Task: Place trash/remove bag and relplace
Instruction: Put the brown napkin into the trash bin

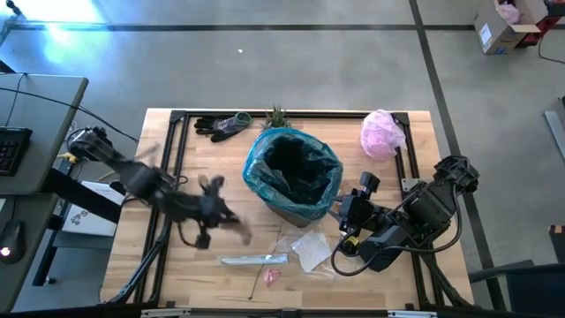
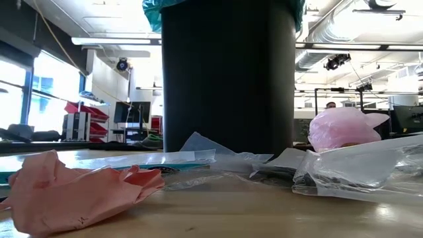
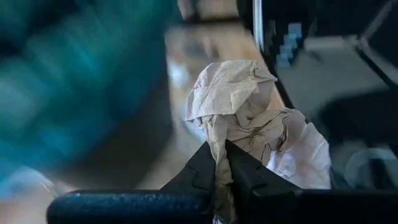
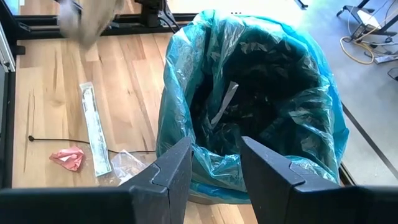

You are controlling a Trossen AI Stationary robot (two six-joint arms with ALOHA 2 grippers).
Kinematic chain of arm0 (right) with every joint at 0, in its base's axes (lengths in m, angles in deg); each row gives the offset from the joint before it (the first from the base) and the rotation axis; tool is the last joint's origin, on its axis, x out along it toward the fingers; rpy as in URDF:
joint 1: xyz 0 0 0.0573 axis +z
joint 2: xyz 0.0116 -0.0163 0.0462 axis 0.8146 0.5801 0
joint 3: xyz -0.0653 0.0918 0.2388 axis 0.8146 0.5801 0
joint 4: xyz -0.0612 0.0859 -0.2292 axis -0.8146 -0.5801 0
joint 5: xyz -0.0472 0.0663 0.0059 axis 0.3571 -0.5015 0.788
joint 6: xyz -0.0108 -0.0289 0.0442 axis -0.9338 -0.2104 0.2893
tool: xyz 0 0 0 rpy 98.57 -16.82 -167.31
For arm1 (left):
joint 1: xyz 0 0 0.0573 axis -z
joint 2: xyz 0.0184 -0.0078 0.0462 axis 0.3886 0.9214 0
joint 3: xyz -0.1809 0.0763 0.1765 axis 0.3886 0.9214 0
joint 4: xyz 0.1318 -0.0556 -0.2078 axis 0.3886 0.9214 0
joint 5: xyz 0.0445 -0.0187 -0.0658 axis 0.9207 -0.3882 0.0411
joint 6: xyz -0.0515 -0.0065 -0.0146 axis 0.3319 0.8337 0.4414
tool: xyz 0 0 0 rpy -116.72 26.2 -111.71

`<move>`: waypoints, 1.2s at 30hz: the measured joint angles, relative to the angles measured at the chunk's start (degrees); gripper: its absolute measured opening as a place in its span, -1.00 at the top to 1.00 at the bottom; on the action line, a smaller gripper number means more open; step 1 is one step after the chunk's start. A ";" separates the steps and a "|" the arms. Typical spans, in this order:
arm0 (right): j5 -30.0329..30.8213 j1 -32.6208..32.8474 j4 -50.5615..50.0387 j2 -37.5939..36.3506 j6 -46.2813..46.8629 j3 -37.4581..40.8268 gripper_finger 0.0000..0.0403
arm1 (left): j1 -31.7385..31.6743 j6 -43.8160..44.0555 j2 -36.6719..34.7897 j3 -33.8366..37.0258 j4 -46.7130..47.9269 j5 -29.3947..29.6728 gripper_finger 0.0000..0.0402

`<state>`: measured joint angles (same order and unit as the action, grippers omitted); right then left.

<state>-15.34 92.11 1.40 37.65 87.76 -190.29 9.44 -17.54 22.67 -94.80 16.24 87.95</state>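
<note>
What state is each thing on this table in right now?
Bag: lining the bin, mouth open.
Brownish paper lump: pinched in the left gripper.
Right gripper: open, at the bag's rim.
Long wrapper: flat on table.
Pink scrap: crumpled on table.
Pink bag: bunched at the table's corner.

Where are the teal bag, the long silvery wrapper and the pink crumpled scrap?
teal bag (image 4: 186, 93): right wrist view, rim's side wall.
long silvery wrapper (image 4: 94, 134): right wrist view, its middle.
pink crumpled scrap (image 2: 73, 192): low view, its middle.
</note>
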 joint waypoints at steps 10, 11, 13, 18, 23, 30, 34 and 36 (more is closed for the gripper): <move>0.33 0.00 0.04 0.00 -0.01 0.00 0.39 | -17.96 -27.36 1.82 -14.20 -7.94 6.58 1.00; 0.35 0.00 0.04 0.00 0.46 0.00 0.39 | -20.85 -28.27 2.83 -15.06 -7.87 4.94 1.00; 0.37 0.24 0.06 0.00 1.29 0.00 0.39 | -26.04 -29.15 5.27 -16.50 -7.82 0.71 1.00; 1.73 0.99 0.08 0.00 2.66 0.00 0.39 | -34.56 -31.44 13.29 -19.56 -7.79 -12.82 1.00; 2.91 2.12 0.08 0.00 4.08 0.00 0.39 | -37.33 -31.95 21.05 -22.81 -4.45 -19.02 0.93; 4.11 3.86 0.02 0.00 5.16 0.00 0.39 | -37.37 -31.53 26.16 -27.11 2.39 -20.61 0.50; 5.46 4.66 -0.06 0.00 5.59 0.00 0.39 | -37.36 -31.03 26.11 -27.32 2.23 -20.64 0.23; 5.52 4.93 -0.13 0.00 5.72 0.00 0.39 | -37.34 -30.59 25.53 -27.36 2.14 -20.68 0.12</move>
<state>-9.82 97.04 1.26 37.65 93.49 -190.29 -27.90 -48.13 48.20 -122.16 18.38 67.27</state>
